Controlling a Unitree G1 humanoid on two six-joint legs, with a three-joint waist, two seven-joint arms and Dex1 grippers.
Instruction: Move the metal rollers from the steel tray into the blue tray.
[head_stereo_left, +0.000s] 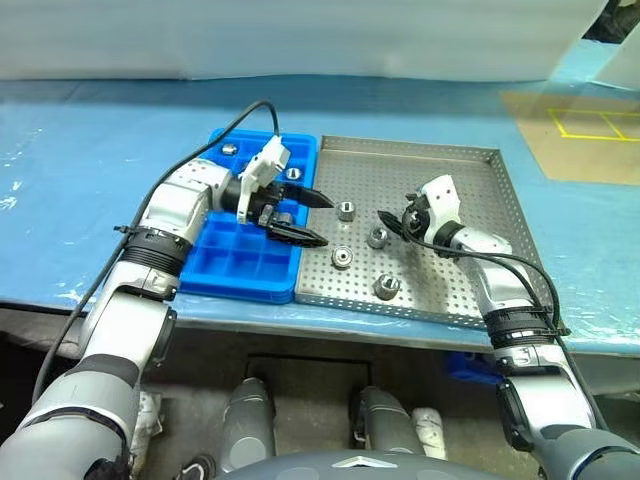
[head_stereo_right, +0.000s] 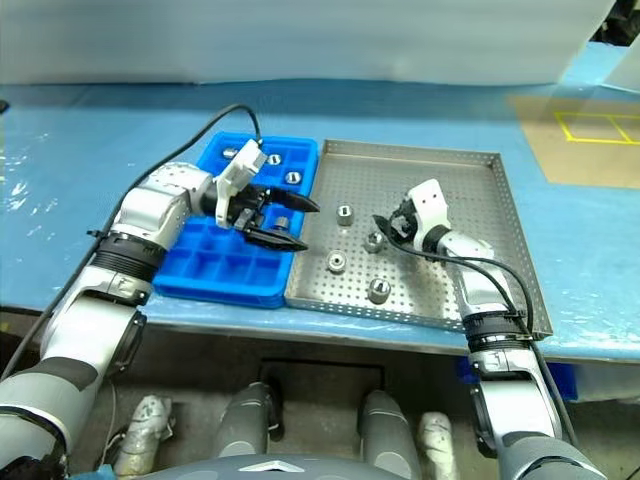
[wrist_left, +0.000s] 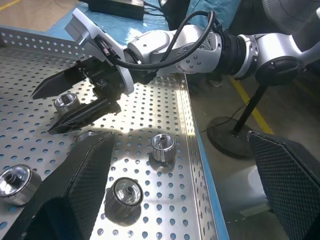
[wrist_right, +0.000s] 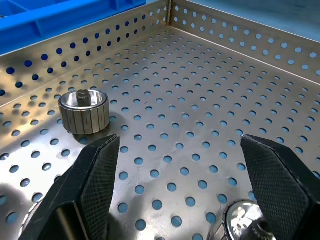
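While five small silver metal rollers (head_stereo_left: 386, 287) remain on the perforated floor of the large shallow steel tray (head_stereo_left: 470, 290), the task is judged partly done. Right pincer (head_stereo_left: 392, 222), jaws released and empty, hovers just beside one roller. Left pincer (head_stereo_left: 312, 219), also released and empty, spans the seam between trays. To the left, the bright blue compartmented plastic tray (head_stereo_left: 240, 272) on the blue counter (head_stereo_left: 80, 170) holds at least two rollers (head_stereo_left: 229, 149).
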